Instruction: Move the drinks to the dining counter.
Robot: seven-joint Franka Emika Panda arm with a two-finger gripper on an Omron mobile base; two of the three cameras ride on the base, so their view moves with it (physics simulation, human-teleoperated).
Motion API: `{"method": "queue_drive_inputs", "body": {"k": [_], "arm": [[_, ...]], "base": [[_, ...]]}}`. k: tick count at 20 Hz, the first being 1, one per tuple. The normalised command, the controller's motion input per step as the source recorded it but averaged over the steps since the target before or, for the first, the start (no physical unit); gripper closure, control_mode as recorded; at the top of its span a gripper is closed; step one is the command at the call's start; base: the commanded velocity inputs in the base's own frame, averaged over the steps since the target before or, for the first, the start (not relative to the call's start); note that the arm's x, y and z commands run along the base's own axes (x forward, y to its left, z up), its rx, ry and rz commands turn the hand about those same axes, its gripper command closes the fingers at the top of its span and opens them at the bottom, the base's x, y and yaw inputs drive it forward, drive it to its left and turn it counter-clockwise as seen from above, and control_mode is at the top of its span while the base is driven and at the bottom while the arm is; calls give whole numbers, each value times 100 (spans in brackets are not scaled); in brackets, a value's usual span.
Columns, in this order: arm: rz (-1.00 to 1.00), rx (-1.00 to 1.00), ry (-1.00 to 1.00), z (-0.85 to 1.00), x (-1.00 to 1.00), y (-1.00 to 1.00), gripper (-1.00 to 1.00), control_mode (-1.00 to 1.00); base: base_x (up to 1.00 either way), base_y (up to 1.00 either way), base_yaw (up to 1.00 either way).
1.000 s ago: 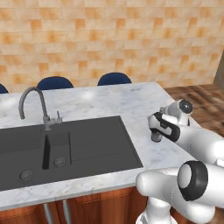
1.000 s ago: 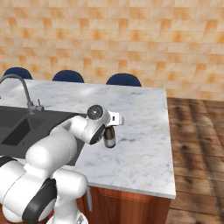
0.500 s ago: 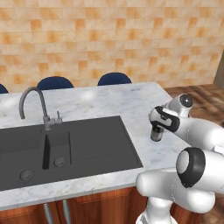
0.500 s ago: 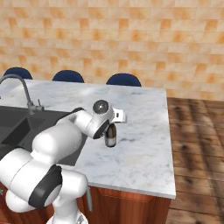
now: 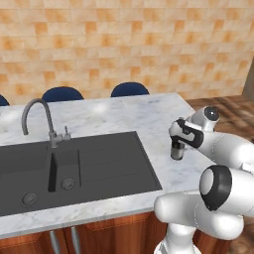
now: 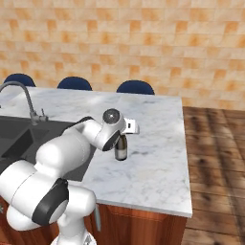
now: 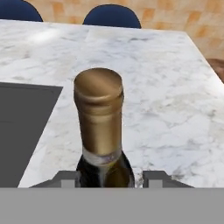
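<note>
The fingers stand one on each side of the shoulder of a dark glass bottle, with a slight gap visible on the right side; whether they press on the glass or have just let go cannot be told. The gripper sits high against the bottle, at about shoulder height.

The bottle stands upright on the marble counter, long axis vertical, its gold foil cap pointing straight up. It rests on the bare stone between the black sink and the counter's right-hand edge, nearer the front than the back. In the right base view the bottle shows just below the wrist, its base on the stone.

Against the picture of one second ago, the bottle occupies much the same spot on the counter and remains upright. The arm has changed posture: the forearm has swung and the elbow has moved, while the hand remains at the bottle.

Count: one bottle; one sink with two basins; one curved metal tap behind the sink; three blue chair backs beyond the far edge in the right base view. A brick-patterned wall stands behind, and a wooden floor lies right of the counter.
</note>
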Motion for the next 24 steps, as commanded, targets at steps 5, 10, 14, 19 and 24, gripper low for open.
{"method": "queue_drive_inputs", "body": {"k": [5, 10, 14, 19, 24], "arm": [[0, 0, 0, -1, 0, 0, -100, -100], [0, 0, 0, 2, -5, 0, -100, -100], [3, 0, -3, 16, -51, 0, -100, -100], [5, -1, -19, 35, -88, 0, -100, -100], [6, -3, -25, 35, -89, 1, -100, -100]], "base": [[0, 0, 0], [0, 0, 0], [0, 0, 0], [0, 0, 0], [0, 0, 0]]}}
